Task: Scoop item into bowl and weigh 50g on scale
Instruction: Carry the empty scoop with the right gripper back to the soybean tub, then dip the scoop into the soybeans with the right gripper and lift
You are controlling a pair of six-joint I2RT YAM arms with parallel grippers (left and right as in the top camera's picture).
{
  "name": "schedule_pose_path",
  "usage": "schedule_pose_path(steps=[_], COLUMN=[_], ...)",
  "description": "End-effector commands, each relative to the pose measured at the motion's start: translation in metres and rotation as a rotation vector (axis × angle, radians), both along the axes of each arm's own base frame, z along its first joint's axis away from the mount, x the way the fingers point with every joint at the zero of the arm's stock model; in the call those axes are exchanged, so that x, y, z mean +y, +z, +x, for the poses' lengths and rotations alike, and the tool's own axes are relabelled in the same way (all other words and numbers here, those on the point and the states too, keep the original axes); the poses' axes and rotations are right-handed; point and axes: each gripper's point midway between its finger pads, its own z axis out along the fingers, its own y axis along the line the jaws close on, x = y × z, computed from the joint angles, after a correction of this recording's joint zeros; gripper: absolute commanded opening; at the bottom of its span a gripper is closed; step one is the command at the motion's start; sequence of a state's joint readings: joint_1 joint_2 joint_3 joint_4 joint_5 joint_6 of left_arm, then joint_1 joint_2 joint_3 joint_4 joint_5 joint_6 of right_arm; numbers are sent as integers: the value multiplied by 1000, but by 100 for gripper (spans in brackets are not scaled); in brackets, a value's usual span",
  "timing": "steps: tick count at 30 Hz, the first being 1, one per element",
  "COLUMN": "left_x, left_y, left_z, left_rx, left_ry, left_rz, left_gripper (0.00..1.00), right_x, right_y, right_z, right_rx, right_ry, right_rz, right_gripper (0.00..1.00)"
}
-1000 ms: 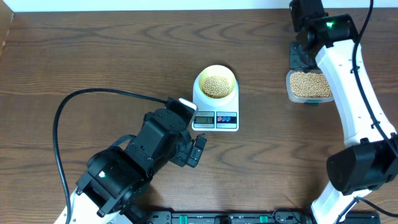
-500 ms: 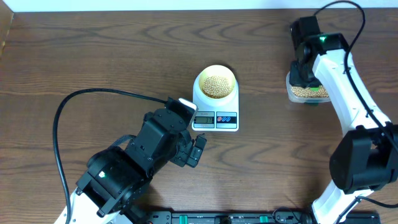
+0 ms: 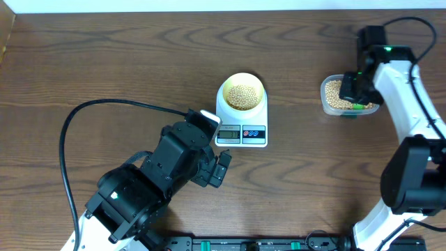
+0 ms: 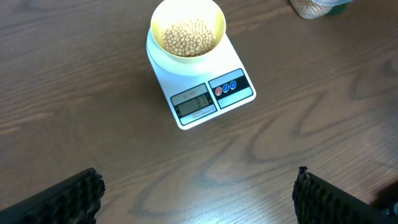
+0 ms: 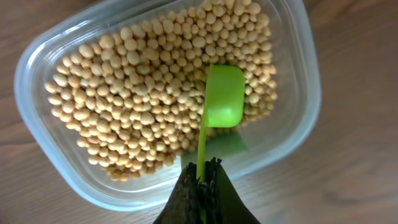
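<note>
Dark wood tabletop [image 3: 104, 63]: my right gripper [image 5: 202, 180] clamps the handle of a green scoop [image 5: 222, 96], its cup on the beans [image 5: 143, 93] in a clear tub [image 5: 43, 62]. My left gripper [image 4: 199, 202] hangs, fingers wide apart (holding nothing), near the white scale [image 4: 205, 93], which carries the yellow bowl [image 4: 189, 12], partly filled with beans.

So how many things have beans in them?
2. One is the yellow bowl on the white scale in the middle. The other is the clear tub on the right, with the green scoop over it.
</note>
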State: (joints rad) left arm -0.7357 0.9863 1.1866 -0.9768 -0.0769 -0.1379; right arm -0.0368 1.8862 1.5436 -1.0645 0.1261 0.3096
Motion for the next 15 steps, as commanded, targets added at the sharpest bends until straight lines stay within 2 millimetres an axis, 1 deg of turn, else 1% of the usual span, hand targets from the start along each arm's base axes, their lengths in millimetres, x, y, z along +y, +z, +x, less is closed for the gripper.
schedule_pose_path(steps=[1, 10, 15], left_x=[-1, -1, -1], left_y=[7, 7, 7], left_z=[0, 0, 0], left_rx=[-8, -8, -8], left_ry=[-1, -1, -1], left_rz=[-18, -18, -18], left_gripper=[99, 99, 99], right_x=[8, 11, 8], right_y=[4, 16, 15], right_z=[0, 2, 2], right_rx=[-30, -99, -104], right_ry=[25, 76, 89], right_rz=[228, 470, 479], right_gripper=[1, 1, 1])
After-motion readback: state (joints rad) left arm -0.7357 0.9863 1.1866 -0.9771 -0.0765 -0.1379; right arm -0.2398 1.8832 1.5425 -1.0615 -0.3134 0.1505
